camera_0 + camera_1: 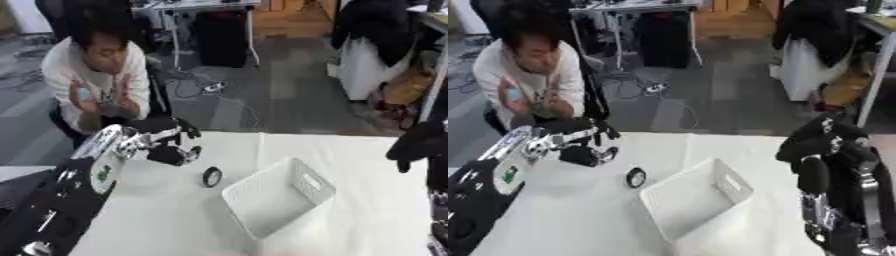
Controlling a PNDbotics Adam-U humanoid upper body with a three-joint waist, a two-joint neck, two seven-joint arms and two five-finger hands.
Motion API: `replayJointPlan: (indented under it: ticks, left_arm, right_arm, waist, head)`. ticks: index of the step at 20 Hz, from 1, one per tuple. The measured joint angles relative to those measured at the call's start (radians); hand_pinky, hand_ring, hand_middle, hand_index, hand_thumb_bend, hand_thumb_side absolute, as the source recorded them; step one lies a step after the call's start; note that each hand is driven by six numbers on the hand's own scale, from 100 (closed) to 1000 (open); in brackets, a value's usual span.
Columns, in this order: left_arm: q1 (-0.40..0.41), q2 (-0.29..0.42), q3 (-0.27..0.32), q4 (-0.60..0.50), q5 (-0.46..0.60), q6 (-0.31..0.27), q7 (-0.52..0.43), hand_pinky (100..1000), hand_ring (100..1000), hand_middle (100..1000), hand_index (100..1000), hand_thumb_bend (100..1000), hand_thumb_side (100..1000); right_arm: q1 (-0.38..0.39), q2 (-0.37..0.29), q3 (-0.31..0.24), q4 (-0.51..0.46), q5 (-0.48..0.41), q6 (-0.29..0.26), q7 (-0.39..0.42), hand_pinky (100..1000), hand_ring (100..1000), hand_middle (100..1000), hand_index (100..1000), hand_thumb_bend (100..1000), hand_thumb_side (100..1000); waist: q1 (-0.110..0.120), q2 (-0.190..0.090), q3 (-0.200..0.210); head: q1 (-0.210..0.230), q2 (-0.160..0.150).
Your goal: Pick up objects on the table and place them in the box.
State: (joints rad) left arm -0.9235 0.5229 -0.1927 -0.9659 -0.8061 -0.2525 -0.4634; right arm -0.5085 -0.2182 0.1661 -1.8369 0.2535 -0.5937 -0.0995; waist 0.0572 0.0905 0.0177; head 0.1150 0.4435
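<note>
Right hand [824,150] is closest to the camera, parked up at the right edge over the table [166,220] with its fingers curled and nothing in them, so it's just idling. Next thing going outward is the white box [280,197], a slotted basket sitting askew mid-table with its open top facing up, and it looks empty from here. Just beyond its left corner there's a small black ring [211,176] standing on edge on the white cloth, near the box but not touching. Farther back, the left hand [171,145] reaches in from the left, hovering just up-left of the ring, fingers bent downward but not closed on anything I can see.

So the step is basically the grab. My take: come down over the ring from above and pinch across its thin sides, since it's on edge and will probably roll or tip if nudged. After that it's a short hop right into the box, just clear the rim first.
</note>
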Motion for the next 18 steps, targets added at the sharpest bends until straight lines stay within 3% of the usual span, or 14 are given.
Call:
replayJointPlan:
  ticks: [2, 12, 18]
  left_arm:
    - [-0.02, -0.009, 0.0, 0.035, -0.022, -0.003, -0.024, 593, 724, 835, 912, 996, 783]
    - [-0.094, -0.054, 0.007, 0.134, -0.144, 0.032, -0.19, 620, 757, 854, 908, 1000, 781]
    - [-0.116, -0.076, 0.008, 0.185, -0.249, 0.041, -0.203, 648, 763, 852, 898, 1000, 776]
  right_arm:
    - [0.0, 0.0, 0.0, 0.0, 0.0, 0.0, 0.0, 165, 396, 459, 538, 108, 605]
    - [0.0, 0.001, 0.002, 0.001, 0.0, 0.0, 0.004, 170, 399, 461, 537, 108, 606]
    - [-0.001, 0.009, 0.007, 0.001, 0.0, -0.001, 0.009, 172, 400, 461, 537, 109, 606]
  waist:
    - [0.0, -0.001, -0.001]
    - [-0.001, -0.006, -0.008]
    - [0.006, -0.006, -0.025]
  head:
    - [0.0, 0.0]
    - [0.009, 0.0]
    - [0.02, 0.0]
